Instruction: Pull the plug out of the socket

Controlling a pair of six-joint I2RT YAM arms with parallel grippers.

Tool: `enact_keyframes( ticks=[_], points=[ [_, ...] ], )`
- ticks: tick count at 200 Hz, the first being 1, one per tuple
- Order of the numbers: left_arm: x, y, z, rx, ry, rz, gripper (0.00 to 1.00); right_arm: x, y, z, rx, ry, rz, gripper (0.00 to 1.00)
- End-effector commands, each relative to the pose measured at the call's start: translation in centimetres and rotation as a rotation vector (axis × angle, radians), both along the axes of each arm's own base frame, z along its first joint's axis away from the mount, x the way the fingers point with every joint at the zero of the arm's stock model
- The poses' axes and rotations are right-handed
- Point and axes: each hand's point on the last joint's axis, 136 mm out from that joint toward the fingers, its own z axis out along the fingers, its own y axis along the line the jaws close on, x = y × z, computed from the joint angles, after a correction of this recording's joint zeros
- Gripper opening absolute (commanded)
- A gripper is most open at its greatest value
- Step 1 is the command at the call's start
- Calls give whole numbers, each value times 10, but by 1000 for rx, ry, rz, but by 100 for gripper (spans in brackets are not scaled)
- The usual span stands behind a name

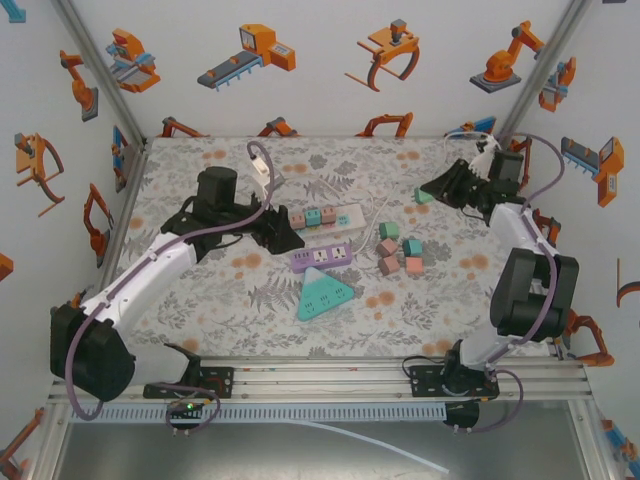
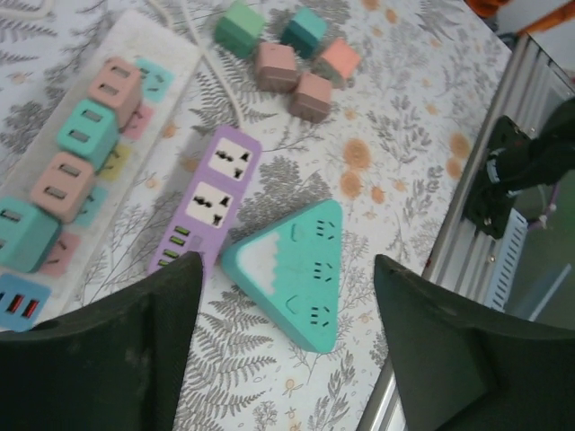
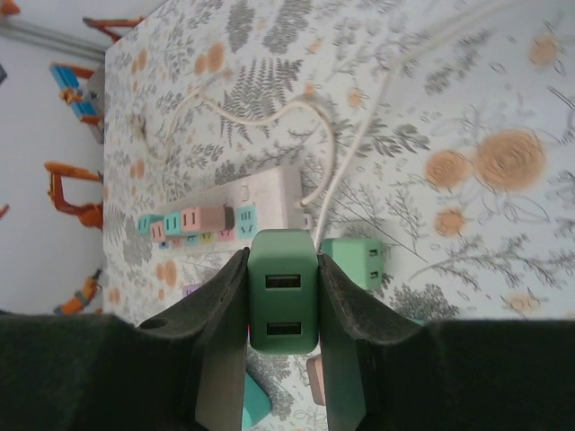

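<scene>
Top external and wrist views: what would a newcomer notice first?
The right fingers are clamped on a green plug, held off the table at its far right. Mid-table lies a white power strip studded with pink and teal plugs, with a purple strip and a teal triangular socket block nearer. The left fingers stand open near the strips' left ends.

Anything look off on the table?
Nothing damaged or spilled. Five cube adapters lie scattered loose right of the purple strip, facing different ways. The right gripper is shut on a green USB adapter.
</scene>
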Motion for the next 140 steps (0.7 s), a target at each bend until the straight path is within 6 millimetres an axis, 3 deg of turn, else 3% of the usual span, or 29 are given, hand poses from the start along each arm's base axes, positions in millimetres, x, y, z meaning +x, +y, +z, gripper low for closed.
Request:
enact_keyframes(
  ticks=[1,58,67,109,140],
  points=[
    [-21,-5,14,-18,-83,-104,83,9,-17,-14,48,19,-84,15],
    [-22,0,9,23,-89,-86,100,10,-22,-82,35,156,-91,16],
    [-21,0,9,26,-91,-83,97,9,-23,-92,33,177,-101,16],
    [-16,0,0,51,-64,-76,97,6,-16,-114,17,216,-72,20],
    [-13,-3,-2,57,-46,-76,97,3,4,-128,12,252,-13,24]
  ],
)
